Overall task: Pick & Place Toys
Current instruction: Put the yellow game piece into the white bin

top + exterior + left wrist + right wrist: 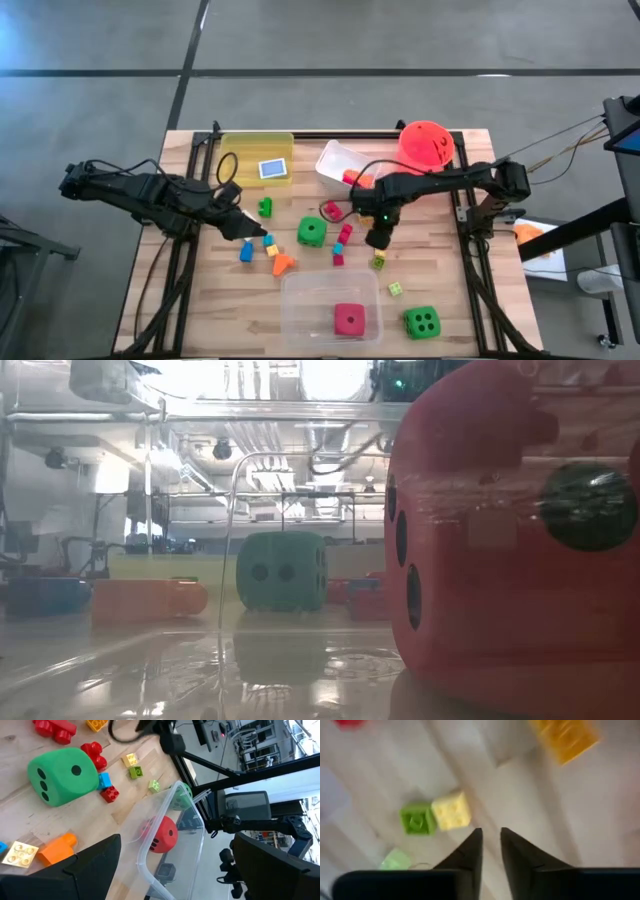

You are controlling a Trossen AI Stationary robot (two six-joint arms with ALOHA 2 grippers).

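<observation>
While the left gripper [243,228] waits with its fingers spread wide at the table's nine o'clock side, the right gripper [378,240] hangs just above the small yellow plastic block [451,810] and its green plastic neighbour [418,818], which touch each other right of centre. Its fingers stand nearly together with a thin gap and nothing between them. This looks like the approach to a pick. Next, the fingers must part, drop around one block, then carry it toward the clear plastic tub [300,285] at six o'clock, where a pink dotted die [349,320] already sits.
</observation>
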